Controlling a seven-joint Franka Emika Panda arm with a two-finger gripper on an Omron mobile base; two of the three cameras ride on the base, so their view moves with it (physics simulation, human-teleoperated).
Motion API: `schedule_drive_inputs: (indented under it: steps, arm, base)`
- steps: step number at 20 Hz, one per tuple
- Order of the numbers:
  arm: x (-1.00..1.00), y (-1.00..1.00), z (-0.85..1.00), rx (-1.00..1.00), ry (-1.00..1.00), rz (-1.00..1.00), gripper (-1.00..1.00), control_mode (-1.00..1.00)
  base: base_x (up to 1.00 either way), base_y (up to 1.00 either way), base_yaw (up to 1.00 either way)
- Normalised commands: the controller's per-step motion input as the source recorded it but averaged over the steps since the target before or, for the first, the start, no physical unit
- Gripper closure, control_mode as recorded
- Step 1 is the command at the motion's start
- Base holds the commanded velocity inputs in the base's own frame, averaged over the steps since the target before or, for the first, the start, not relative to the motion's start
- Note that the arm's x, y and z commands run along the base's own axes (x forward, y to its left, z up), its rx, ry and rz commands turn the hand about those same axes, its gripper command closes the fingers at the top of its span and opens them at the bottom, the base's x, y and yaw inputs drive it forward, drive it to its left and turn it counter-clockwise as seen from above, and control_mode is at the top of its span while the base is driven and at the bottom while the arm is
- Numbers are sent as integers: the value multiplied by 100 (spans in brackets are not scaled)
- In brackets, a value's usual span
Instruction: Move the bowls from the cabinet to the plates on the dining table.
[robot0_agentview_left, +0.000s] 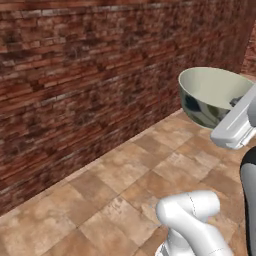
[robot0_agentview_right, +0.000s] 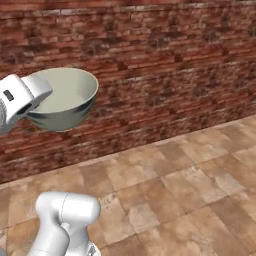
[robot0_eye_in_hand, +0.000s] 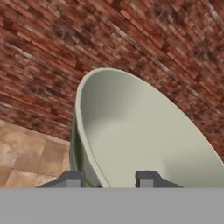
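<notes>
We see the grey-green mottled bowl (robot0_agentview_left: 207, 95) with its cream rim held up in the air, upright, pale inside holding nothing. The gripper (robot0_eye_in_hand: 109, 179) is clamped on its near rim, one finger inside, one outside. Behind stands a brick wall (robot0_agentview_right: 165, 70), with the tiled floor (robot0_agentview_left: 120, 200) well below.

a dark red brick wall (robot0_agentview_left: 90, 70) rises behind a brown tiled floor (robot0_agentview_left: 125, 200).

No writing, label, brand, number or sign can be read on anything here.
</notes>
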Motion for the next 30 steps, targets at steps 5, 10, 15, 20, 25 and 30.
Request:
schedule_drive_inputs:
  steps: [5, 10, 15, 20, 25, 30]
  arm:
    - [0, 0, 0, 0, 0, 0, 100, 100]
    - [0, 0, 0, 0, 0, 0, 100, 100]
    - [0, 0, 0, 0, 0, 0, 100, 100]
    - [0, 0, 0, 0, 0, 0, 100, 100]
    - [0, 0, 0, 0, 0, 0, 100, 100]
    - [0, 0, 0, 0, 0, 0, 100, 100]
  base:
    - [40, 0, -82]
    - [59, 17, -77]
    - [63, 83, -57]
    - [72, 99, -47]
    - [99, 80, -37]
    - [100, 60, -23]
